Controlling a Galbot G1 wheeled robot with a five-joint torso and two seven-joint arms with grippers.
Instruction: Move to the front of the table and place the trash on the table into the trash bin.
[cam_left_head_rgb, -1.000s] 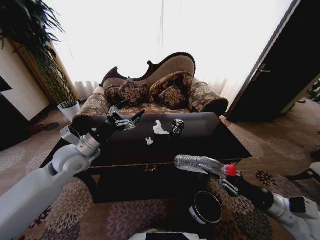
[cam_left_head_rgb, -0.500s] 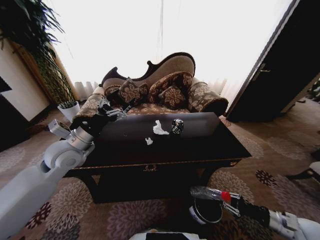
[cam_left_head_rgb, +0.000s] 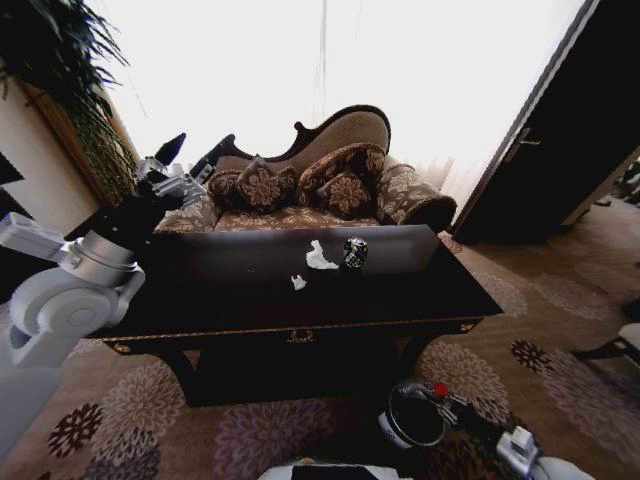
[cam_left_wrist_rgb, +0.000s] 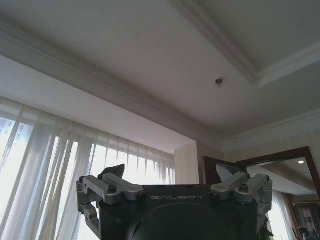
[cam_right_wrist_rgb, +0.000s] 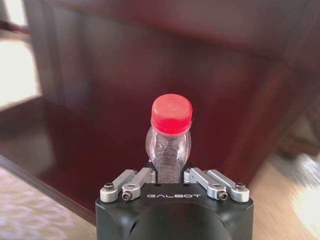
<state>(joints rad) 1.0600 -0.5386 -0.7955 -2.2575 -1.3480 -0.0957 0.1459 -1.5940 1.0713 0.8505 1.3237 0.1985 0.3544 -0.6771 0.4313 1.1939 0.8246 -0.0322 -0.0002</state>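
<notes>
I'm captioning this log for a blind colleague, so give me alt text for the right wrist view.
The right claw grips a clear plastic bottle by the body, below its shoulder and red cap. The dark glossy wood of the table rises behind the bottle, with patterned carpet below.
</notes>
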